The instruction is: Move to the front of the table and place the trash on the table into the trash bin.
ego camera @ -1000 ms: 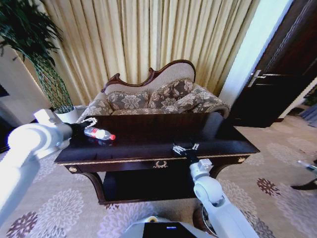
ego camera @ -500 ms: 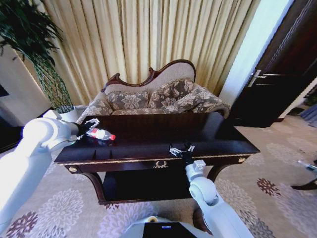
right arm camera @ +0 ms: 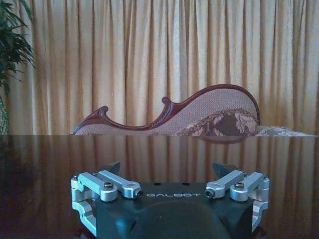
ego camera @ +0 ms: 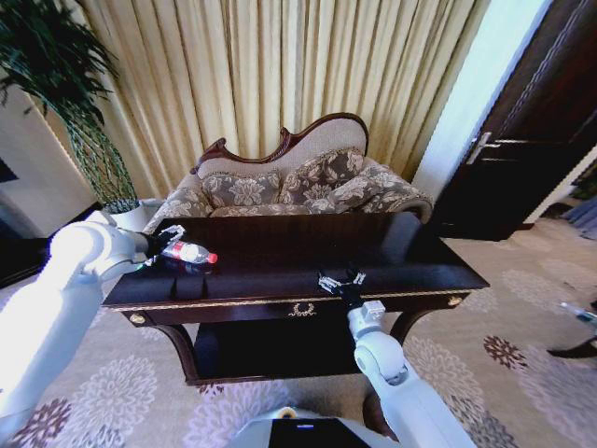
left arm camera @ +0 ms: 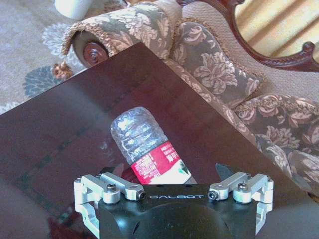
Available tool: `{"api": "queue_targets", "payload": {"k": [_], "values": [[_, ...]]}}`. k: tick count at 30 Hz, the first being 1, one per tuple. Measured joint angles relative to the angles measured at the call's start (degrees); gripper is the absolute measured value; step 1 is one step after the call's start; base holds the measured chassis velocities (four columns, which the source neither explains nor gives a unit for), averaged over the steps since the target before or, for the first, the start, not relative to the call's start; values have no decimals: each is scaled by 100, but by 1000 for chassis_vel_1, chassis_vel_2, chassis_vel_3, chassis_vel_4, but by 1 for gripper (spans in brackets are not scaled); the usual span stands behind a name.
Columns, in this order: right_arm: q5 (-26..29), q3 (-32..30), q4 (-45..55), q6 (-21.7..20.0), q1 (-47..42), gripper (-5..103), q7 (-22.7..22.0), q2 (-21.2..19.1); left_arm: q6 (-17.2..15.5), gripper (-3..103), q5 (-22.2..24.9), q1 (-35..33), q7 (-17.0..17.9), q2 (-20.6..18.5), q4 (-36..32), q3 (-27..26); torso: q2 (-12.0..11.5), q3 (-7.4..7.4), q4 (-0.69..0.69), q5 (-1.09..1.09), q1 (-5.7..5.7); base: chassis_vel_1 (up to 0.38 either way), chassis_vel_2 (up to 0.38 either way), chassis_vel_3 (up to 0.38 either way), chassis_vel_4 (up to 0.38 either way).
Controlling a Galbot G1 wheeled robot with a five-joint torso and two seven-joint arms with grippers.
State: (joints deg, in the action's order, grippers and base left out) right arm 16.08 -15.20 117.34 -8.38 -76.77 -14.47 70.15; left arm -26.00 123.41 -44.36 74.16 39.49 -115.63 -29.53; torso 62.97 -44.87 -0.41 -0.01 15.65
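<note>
One bottle (ego camera: 189, 252) lies on its side at middle left of my head view, near the table's (ego camera: 280, 266) left end, long axis across the frame, my left gripper (ego camera: 168, 245) spread above it, right gripper (ego camera: 341, 279) spread, ungrasping, mid-frame.

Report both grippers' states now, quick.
Left gripper: open, fingers still above the bottle lying on the table, not clamped.
Right gripper: open, holding nothing, low over the table's front edge.

Both arms reach forward, left claw (ego camera: 168, 245) and right claw (ego camera: 341, 280) spread wide.
</note>
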Motion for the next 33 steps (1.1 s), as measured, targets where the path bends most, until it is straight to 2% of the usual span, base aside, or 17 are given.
{"api": "queue_targets", "payload": {"k": [3,7,21,33], "values": [[182,-35,134,-9,45,100,-9,24,-50,100,-44,-92,-48,-33,-121,-72,-1,-2,0,5,0,0,0,0,0],[392,-106,411,-67,113,100,-53,-24,-84,100,-89,-187,-71,-36,-154,-139,-1,-2,1,2,0,0,0,0,0],[960,-398,1092,-340,243,100,-51,-470,-147,100,-78,-397,-90,-56,1,-395,-1,-1,1,1,0,0,0,0,0],[1453,-738,1162,-490,483,100,-28,-827,-161,100,-13,-13,-75,-29,353,-112,-1,-1,0,1,0,0,0,0,0]]}}
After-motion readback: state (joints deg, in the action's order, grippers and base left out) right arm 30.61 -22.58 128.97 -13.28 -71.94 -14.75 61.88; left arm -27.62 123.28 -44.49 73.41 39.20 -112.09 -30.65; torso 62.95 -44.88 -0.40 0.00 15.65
